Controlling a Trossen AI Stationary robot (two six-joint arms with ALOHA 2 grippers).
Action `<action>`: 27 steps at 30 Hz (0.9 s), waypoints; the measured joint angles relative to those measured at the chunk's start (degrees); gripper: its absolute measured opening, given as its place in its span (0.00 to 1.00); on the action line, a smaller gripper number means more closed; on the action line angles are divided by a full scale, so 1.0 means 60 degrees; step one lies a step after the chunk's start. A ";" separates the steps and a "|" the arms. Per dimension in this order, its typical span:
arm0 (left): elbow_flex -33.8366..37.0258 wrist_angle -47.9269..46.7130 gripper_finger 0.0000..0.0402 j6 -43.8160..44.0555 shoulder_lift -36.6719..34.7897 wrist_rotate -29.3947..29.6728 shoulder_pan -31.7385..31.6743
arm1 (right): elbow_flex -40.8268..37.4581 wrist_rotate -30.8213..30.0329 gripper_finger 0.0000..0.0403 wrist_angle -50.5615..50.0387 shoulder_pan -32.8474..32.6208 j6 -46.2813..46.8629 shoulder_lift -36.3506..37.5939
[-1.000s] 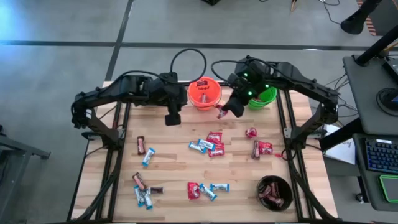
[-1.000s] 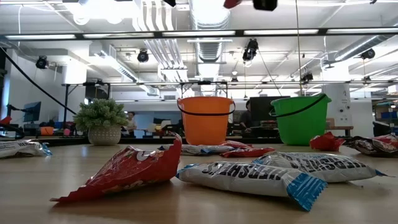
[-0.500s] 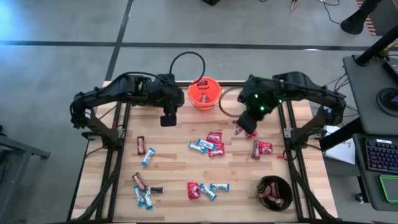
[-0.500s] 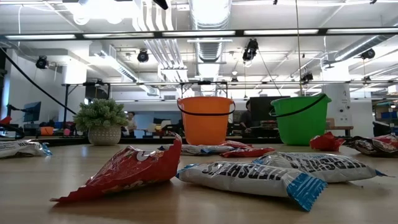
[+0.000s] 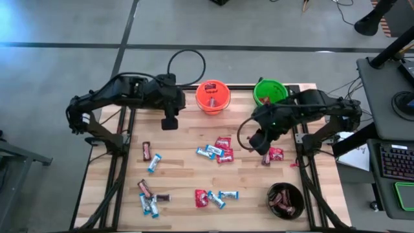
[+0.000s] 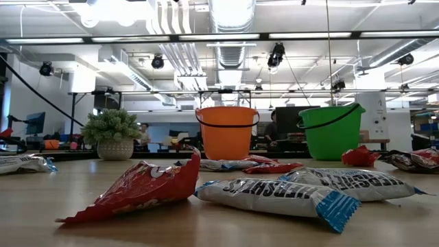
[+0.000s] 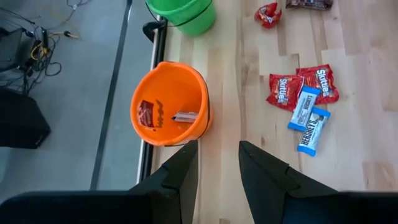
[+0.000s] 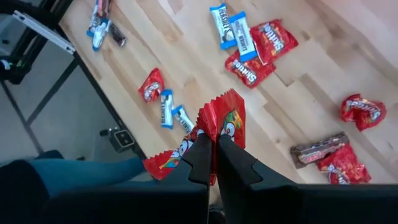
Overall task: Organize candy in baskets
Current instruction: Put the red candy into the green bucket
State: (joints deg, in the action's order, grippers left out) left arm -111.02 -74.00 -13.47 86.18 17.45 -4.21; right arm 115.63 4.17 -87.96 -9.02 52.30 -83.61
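My right gripper (image 5: pixel 259 140) hangs over the table's right part, shut on a red candy packet (image 8: pixel 222 118). My left gripper (image 5: pixel 169 122) is open with nothing in it, just left of the orange pail (image 5: pixel 213 96), which has red candy inside. The green pail (image 5: pixel 270 90) stands by the far edge and the black bowl (image 5: pixel 285 199), with dark candy in it, at the near right. Loose candy lies flat on the table in the middle (image 5: pixel 217 149), at the left (image 5: pixel 150 155) and by the near edge (image 5: pixel 210 198). My right gripper pinches the red packet between its two fingers (image 8: pixel 200 152), about midway along the crumpled wrapper (image 8: pixel 219 129). Its jagged end sticks out past the fingertips and the other end (image 8: pixel 165 165) hangs off to one side. The fingers slant downward. The packet is lifted clear of the table.
A small potted plant (image 6: pixel 113 134) stands on the table near its far edge in the low view. Red and brown candy (image 5: pixel 273 154) lies on the table close under my right gripper. Bare wood shows between the candy groups.
My right gripper has carried the red packet away from the gap between the pails, toward the table's right and near edges, and has turned about as it went; the green pail is now uncovered. My left gripper has drifted a little toward the table's left edge.
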 joint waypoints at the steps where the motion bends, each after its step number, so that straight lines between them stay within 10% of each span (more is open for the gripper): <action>1: 0.0000 -0.0009 0.24 0.0000 -0.0040 0.0001 0.0000 | 0.0000 -0.0066 0.02 0.0004 0.0000 0.0016 0.0000; 27: 0.0000 -0.0109 0.24 -0.1215 -0.0340 0.0002 -0.1310 | 0.0000 -0.0615 0.02 -0.0013 0.2805 -0.2920 0.0042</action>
State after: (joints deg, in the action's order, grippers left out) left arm -111.02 -74.65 -20.77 84.14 17.46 -12.07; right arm 115.63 0.48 -88.04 7.81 34.78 -83.36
